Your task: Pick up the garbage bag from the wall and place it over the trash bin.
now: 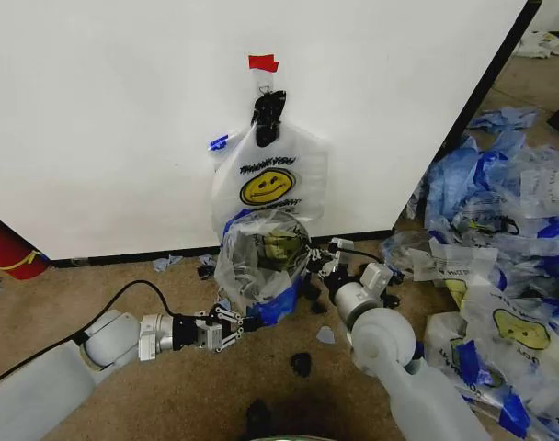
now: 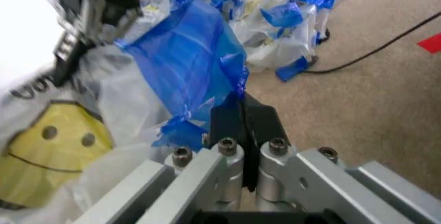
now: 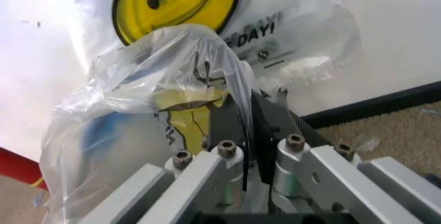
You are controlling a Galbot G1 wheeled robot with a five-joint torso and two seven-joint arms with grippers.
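Head view: the garbage bag (image 1: 261,262), a thin translucent bag with blue tape, was stretched open low in front of the white wall (image 1: 123,119), held between the two grippers just above the carpet (image 1: 169,395). The left gripper (image 1: 247,323) gripped the bag's lower left edge at the blue tape; the right gripper (image 1: 318,260) gripped its right edge. Directly behind and above it, a second white bag (image 1: 270,179) with a yellow smiley face and "THANK YOU" print hung on the wall from a black clip (image 1: 268,115) under a piece of red tape (image 1: 263,62). A heap of similar bags (image 1: 500,248) lay on the floor to the right, and a red cylinder (image 1: 8,246) stood at the left edge.

Left wrist view: the left gripper (image 2: 242,115) had its jaws pressed together, pinching blue tape (image 2: 189,64) on the bag's edge.

Right wrist view: the right gripper (image 3: 245,126) had its jaws pressed together on a fold of the clear plastic (image 3: 165,79).
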